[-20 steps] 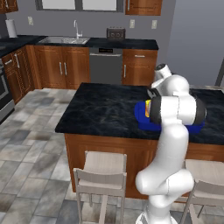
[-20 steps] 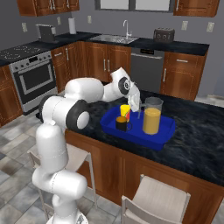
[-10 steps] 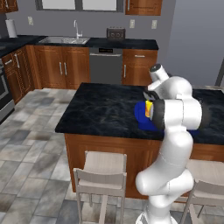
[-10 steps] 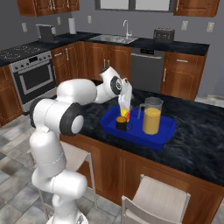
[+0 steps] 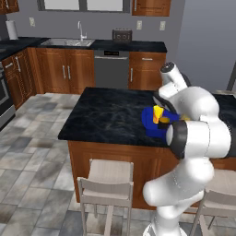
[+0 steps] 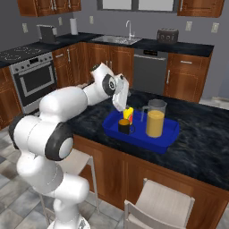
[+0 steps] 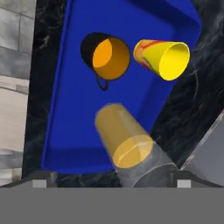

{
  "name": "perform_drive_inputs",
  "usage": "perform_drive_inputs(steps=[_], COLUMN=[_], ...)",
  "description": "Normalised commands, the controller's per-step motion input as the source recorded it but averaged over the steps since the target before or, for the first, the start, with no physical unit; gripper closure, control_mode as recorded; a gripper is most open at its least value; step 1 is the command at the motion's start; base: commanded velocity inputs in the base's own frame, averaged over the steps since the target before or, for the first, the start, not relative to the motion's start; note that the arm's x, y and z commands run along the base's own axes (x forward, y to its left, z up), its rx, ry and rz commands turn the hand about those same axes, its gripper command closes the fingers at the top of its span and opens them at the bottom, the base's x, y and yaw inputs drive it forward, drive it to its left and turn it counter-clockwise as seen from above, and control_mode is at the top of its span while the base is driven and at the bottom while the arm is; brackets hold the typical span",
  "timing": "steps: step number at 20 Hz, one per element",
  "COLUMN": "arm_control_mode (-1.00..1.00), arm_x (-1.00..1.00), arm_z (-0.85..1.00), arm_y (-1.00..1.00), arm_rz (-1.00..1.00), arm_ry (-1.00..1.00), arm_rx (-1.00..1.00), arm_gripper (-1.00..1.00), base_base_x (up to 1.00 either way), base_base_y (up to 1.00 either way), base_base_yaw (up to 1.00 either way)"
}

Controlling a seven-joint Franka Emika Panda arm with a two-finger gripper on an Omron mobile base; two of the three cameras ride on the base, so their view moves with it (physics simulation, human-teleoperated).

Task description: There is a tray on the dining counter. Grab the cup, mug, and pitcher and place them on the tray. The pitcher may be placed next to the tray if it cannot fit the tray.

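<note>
Tray (image 6: 166,139) sits on the dining counter (image 6: 201,138), near its front edge. All three items are inside the tray rim. Mug (image 6: 125,127) is at the tray's end nearest the arm, upright, orange inside visible from above in the hand view (image 7: 106,56). Cup (image 6: 129,113) is just beside the mug, toward the far rim of the tray, standing upright. Pitcher (image 6: 154,119) stands upright toward the other end of the tray, apart from the mug and cup, orange liquid in its lower part. Gripper (image 6: 120,95) hovers above the tray's mug end, clear of all three items, holding nothing. Fingers spread wide. From the left base view, the tray (image 5: 150,120) is mostly hidden behind the arm, cup (image 5: 157,113) visible at its edge.
</note>
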Motion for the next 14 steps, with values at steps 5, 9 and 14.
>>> perform_drive_inputs(steps=[5, 9, 14], arm_control_mode=[-1.00, -1.00, -1.00], arm_x=[-0.97, -1.00, -1.00], arm_z=[0.17, 0.18, 0.13], arm_y=[0.18, 0.18, 0.18], arm_rz=[0.00, 0.00, 0.00], arm_ry=[0.10, 0.16, 0.17], arm_rx=[0.02, 0.07, 0.08], arm_gripper=[-1.00, -1.00, -1.00], base_base_x=[0.00, 0.00, 0.00], base_base_y=[0.00, 0.00, 0.00], base_base_yaw=[0.00, 0.00, 0.00])
